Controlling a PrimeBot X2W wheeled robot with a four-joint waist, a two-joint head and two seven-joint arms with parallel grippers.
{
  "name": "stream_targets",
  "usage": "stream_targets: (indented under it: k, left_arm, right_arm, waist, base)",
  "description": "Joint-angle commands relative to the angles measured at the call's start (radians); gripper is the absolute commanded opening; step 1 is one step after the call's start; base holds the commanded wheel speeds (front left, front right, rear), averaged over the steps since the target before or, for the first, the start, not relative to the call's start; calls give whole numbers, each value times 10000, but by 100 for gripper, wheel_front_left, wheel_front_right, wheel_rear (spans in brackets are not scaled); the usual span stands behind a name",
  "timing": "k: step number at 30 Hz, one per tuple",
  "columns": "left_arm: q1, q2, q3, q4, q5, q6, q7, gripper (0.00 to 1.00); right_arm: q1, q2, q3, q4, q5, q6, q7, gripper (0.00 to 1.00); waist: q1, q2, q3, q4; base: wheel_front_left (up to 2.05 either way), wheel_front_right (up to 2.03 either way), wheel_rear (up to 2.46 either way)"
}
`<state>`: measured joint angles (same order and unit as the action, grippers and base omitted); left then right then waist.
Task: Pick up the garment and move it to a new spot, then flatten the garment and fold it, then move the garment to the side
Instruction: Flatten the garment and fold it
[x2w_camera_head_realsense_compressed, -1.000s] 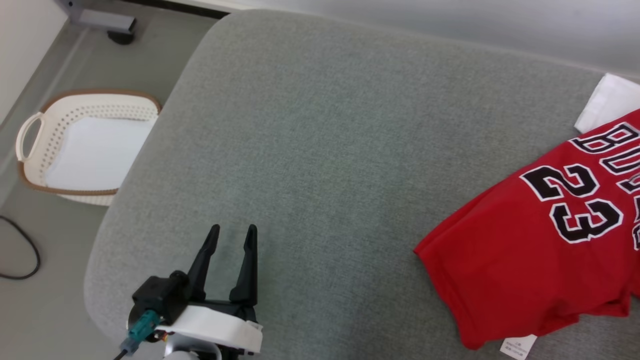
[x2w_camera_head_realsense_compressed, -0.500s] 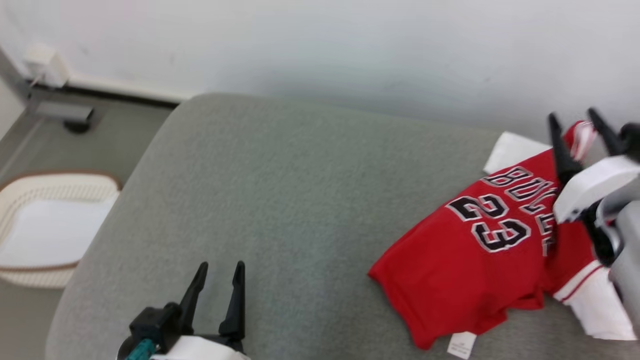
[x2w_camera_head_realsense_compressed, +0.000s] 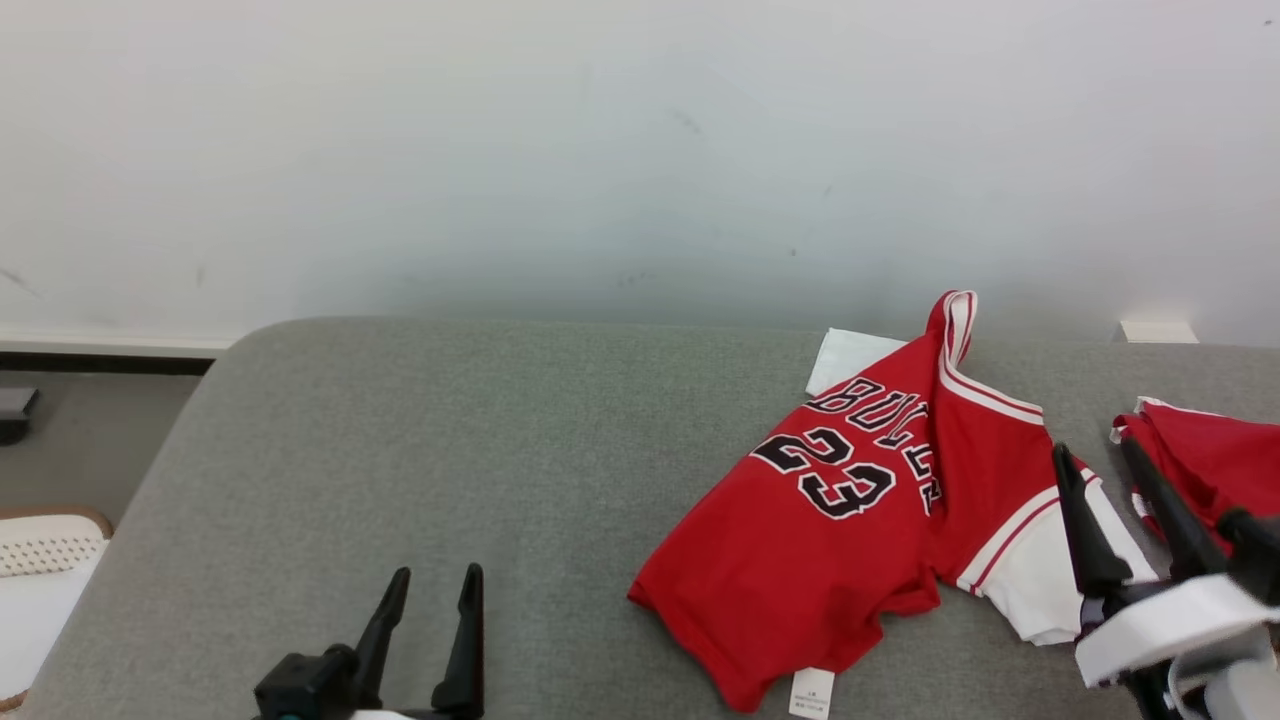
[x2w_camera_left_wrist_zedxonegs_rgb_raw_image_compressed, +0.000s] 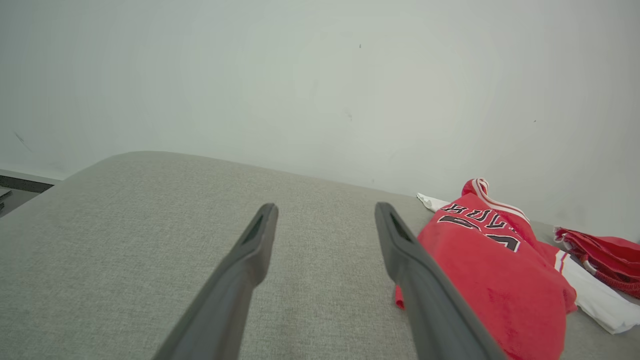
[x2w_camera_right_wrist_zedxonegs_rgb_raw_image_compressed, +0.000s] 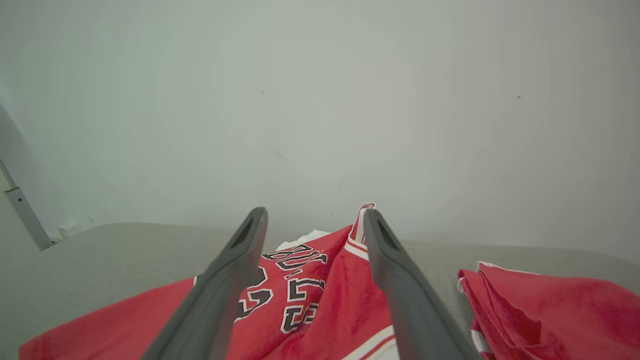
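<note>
On the right half of the grey fabric-covered counter (x2w_camera_head_realsense_compressed: 420, 450), the red Bulls 23 jersey (x2w_camera_head_realsense_compressed: 830, 540) lies rumpled. Its hem points toward the robot, a white care label (x2w_camera_head_realsense_compressed: 812, 693) sticks out at the near edge, and a trimmed shoulder strap (x2w_camera_head_realsense_compressed: 955, 320) stands up against the wall. A white-panelled part of it bunches at the right, just beside a second red garment (x2w_camera_head_realsense_compressed: 1210, 460), and a bit of white cloth (x2w_camera_head_realsense_compressed: 850, 355) peeks from under the far edge.

The right hand (x2w_camera_head_realsense_compressed: 1093, 447) hovers over the jersey's right side with its 2 fingers spread wide and nothing between them. The left hand (x2w_camera_head_realsense_compressed: 435, 575) waits over bare fabric well to the left, equally wide and empty.

Judging by the wrinkles, the jersey is neither flattened nor folded, so the step in hand looks like taking hold of it to shift it toward the open middle.

To do that well:
- The right hand should come down on a single clear edge, such as the raised strap or shoulder seam, and not the bunched white panel, where 2 layers may be pinched together.
- Keep off the neighbouring red garment and the white cloth beneath.
- Bring the left hand across to the hem corner nearest it, so both hands can carry the jersey taut.
- Lift enough that the hem does not drag and roll under.
</note>
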<state>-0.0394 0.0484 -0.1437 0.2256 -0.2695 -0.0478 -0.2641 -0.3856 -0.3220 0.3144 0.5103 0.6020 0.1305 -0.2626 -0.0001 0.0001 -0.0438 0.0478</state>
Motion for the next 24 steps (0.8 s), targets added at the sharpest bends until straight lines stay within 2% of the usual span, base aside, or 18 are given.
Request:
stream_targets:
  k: [1,5,10,18,21,24]
  left_arm:
    - [116,41,-27,34,-50,-3,0,100]
    - [175,41,-60,96,-95,-25,0,100]
    - [235,41,-29,137,-68,-71,0,100]
    - [174,40,-149,210,-101,-143,1,100]
    - [28,40,-440,546,-291,-265,3,100]
    - [-254,41,-907,1085,-700,-456,468,100]
  right_arm:
    - [745,212,-424,-483,-303,1,-22,100]
    - [2335,991,-1419,-1649,-739,1,-25,100]
    - [3340,1540,-1793,-2526,-1576,1,-25,100]
    - [3735,1964,-2149,-2968,-1999,1,-25,100]
    - [3674,2048,-2134,-3003,-2046,1,-26,100]
    - [3580,2075,-2225,-3034,-2091,1,-26,100]
  waist:
    - [1,-1,-143,-169]
    - [1,-1,-193,-368]
    - [1,-1,-198,-586]
    - [1,-1,-154,-810]
    - [1,-1,-115,-888]
    - [1,-1,-68,-1027]
  base:
    - [0,0,0]
    - [0,0,0]
    - [0,0,0]
    - [0,0,0]
    - [0,0,0]
    - [0,0,0]
